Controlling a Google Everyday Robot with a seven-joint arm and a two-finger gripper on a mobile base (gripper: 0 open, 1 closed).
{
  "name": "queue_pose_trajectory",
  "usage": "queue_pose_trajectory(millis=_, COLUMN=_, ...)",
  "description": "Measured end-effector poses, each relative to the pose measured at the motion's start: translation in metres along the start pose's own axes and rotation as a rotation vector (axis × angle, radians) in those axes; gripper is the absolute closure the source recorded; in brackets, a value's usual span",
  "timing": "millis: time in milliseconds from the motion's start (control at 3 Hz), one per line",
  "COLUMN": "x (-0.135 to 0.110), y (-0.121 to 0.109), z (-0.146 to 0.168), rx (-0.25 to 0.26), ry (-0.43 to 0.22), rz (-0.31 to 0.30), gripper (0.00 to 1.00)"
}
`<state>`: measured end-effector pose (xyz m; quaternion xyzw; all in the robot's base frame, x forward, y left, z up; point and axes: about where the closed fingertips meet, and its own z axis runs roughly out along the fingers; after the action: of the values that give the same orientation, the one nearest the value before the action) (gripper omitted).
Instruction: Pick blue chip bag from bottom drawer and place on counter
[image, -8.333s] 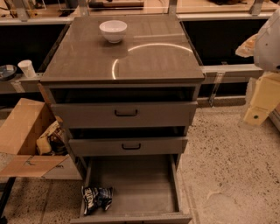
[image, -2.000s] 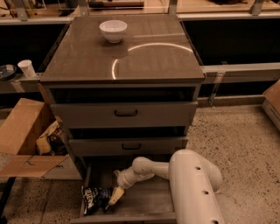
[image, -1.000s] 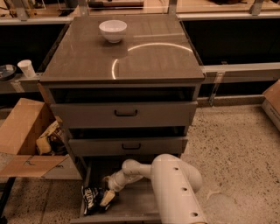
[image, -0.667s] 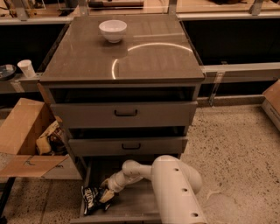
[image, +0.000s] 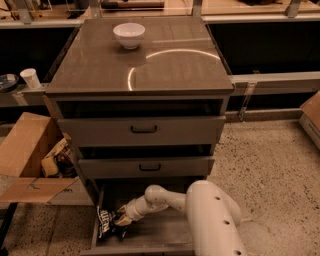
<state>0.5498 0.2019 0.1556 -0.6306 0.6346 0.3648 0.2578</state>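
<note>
Camera view from above and in front of a grey three-drawer cabinet. Low in the frame, left of centre, the wide grey metal bottom drawer (image: 165, 234) stands pulled open. The small crumpled dark blue foil chip bag with white lettering (image: 104, 223) lies on its floor in the near left corner. The robot's cream-coloured arm (image: 165, 197) reaches in from the lower right, and its hand (image: 122, 219) sits at the bag's right edge, touching it; the hand is closing on the bag. Step in hand, by judgement: the grasp, with lift and placement not yet done. The next move calls for a secure hold on the foil, then a lift clear of the drawer's low walls and the two upper drawers, up to the glossy grey-brown square worktop (image: 170, 70), setting the bag down apart from the white bowl (image: 129, 35) at upper centre.
</note>
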Motion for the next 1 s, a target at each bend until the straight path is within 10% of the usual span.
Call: queue_pose_trajectory(millis=1000, x=0.0, y=0.025, z=-0.122, rx=0.213, ry=-0.162, rz=-0.053, gripper=1.0)
